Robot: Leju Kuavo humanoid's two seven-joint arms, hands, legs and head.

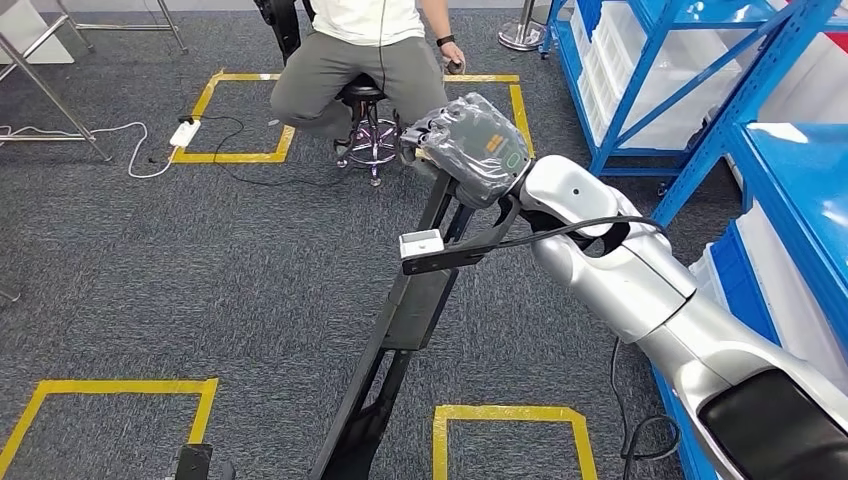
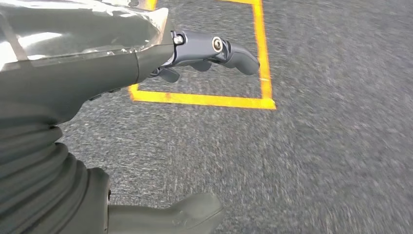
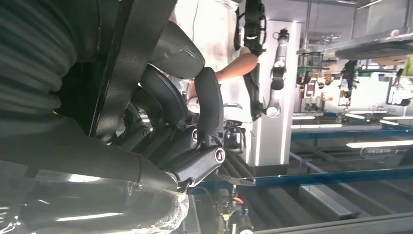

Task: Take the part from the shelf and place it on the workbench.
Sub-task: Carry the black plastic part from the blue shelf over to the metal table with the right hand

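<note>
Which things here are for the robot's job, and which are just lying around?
For the job:
long black part
right hand holding it
blue shelf

Just lying around:
stool
white power strip
yellow floor tape
left hand

Even overhead light, soft shadows on the carpet — sharp from the head. The left wrist view smears with motion blur; the right wrist view blows out white behind dark fingers.
</note>
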